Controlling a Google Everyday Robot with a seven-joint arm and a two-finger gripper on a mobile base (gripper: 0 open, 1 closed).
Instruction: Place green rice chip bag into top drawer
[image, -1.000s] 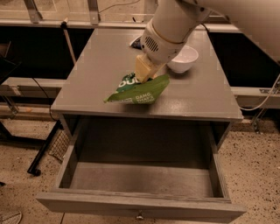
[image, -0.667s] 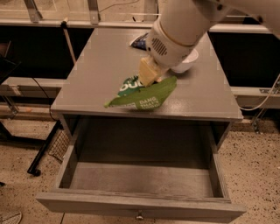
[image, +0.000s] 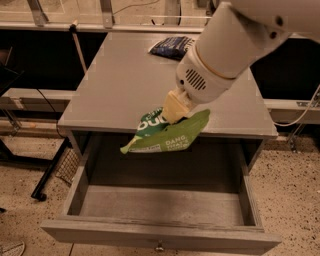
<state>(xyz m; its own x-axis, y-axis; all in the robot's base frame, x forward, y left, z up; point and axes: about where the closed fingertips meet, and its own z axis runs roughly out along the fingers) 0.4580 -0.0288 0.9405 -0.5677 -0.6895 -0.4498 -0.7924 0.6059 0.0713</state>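
The green rice chip bag (image: 167, 134) hangs in the air at the table's front edge, above the back of the open top drawer (image: 160, 210). My gripper (image: 172, 110), with pale yellow fingers, is shut on the bag's upper edge and holds it lying flat and tilted. The white arm reaches down from the upper right. The drawer is pulled out wide and its grey inside is bare. Its small knob (image: 159, 246) shows on the front.
A dark blue snack bag (image: 171, 47) lies at the back of the grey table (image: 115, 85). Dark shelving and a metal frame stand to the left; speckled floor lies around the drawer.
The arm has carried the green bag forward, from over the tabletop to the table's front edge above the open drawer. The white bowl at the back is now hidden by the arm.
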